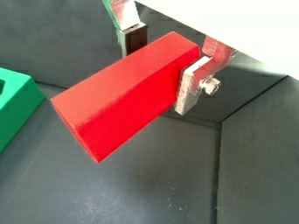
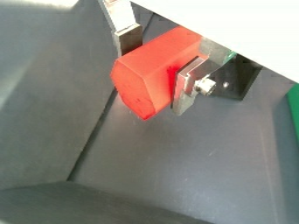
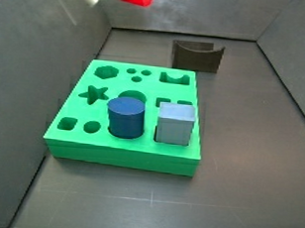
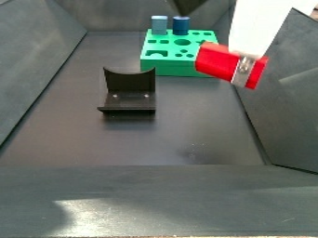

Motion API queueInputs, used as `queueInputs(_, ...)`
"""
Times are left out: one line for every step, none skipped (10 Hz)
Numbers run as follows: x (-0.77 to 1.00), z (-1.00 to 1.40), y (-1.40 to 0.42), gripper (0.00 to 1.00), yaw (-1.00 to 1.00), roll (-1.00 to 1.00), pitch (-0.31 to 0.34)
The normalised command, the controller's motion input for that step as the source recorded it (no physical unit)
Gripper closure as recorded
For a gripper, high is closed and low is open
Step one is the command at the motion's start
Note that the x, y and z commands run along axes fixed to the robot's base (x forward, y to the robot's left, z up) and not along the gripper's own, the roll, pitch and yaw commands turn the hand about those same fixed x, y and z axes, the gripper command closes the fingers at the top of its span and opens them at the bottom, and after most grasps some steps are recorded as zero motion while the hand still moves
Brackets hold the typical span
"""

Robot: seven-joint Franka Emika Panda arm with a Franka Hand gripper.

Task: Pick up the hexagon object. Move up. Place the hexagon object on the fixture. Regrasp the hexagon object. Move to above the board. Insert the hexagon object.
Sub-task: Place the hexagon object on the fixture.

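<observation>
My hand [image 1: 163, 59] is clamped on the hexagon object [image 1: 122, 96], silver fingers [image 1: 194, 86] pressed on opposite flats near one end, the red peg jutting out sideways. In both side views I see it held high in the air [image 4: 221, 62], well clear of the floor. Fixture [image 4: 128, 90] stands on the dark floor, notch up, nothing in it; it lies apart from the board [image 3: 125, 119]. Board sits flat; a blue cylinder [image 3: 125, 117] and a grey-blue cube [image 3: 176, 124] stand upright in its cut-outs, side by side. Board's corner shows in a wrist view [image 1: 12, 96].
</observation>
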Motion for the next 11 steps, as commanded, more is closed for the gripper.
queueInputs(-0.01,0.60,0.01,1.00,-0.01,0.03,0.067)
queueInputs(0.00,0.38,0.01,1.00,-0.01,0.03,0.081)
queueInputs(0.00,0.22,0.02,1.00,0.00,0.03,0.092)
queueInputs(1.00,-0.08,-0.94,1.00,-1.00,-0.03,0.036)
queueInputs(1.00,-0.12,-0.90,1.00,-1.00,-0.03,0.034)
queueInputs(1.00,-0.10,-0.86,1.00,-1.00,-0.03,0.031)
queueInputs(1.00,-0.09,-0.75,1.00,-1.00,-0.04,0.030)
queueInputs(1.00,-0.09,-0.70,1.00,-1.00,-0.04,0.031)
queueInputs(1.00,-0.09,-0.62,1.00,-1.00,-0.05,0.034)
queueInputs(1.00,-0.08,-0.56,1.00,-1.00,-0.05,0.037)
queueInputs(1.00,-0.08,-0.50,1.00,-1.00,-0.05,0.042)
